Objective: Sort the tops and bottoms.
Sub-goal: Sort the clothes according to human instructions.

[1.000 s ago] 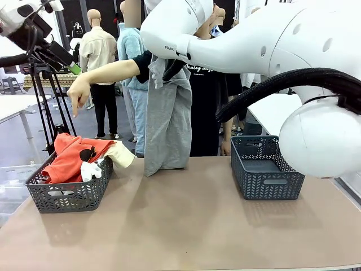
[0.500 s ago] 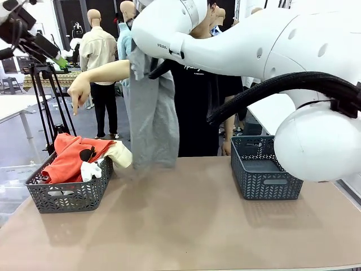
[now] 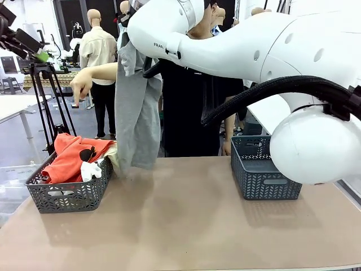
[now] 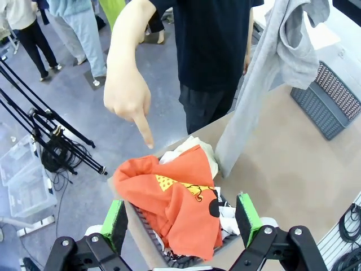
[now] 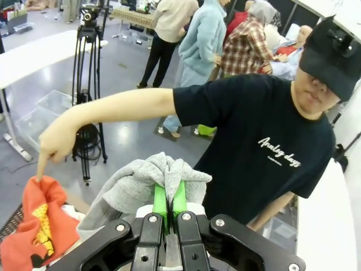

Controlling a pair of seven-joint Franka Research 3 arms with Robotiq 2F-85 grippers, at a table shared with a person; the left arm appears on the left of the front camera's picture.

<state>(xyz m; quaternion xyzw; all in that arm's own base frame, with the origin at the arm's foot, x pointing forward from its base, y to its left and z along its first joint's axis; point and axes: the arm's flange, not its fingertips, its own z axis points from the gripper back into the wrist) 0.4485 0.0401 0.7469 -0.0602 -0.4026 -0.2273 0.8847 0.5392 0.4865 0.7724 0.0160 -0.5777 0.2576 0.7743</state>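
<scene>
A grey polished floor (image 3: 34, 141) spreads beyond the brown table's (image 3: 186, 226) far edge. A black tripod (image 3: 51, 96) stands near its far left corner, beside a white table (image 3: 14, 107).

hidden: cream top (image 3: 111, 153) largely covered by grey garment (image 3: 135, 113) | cut off: right claw (image 5: 167, 204) fingers wrapped in grey cloth | unreadable: orange-red top (image 4: 175, 206) print

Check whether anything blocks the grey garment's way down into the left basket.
The person's hand points over the left basket, which is heaped with tops. The grey garment, held by the right gripper, hangs just beside it.
</scene>
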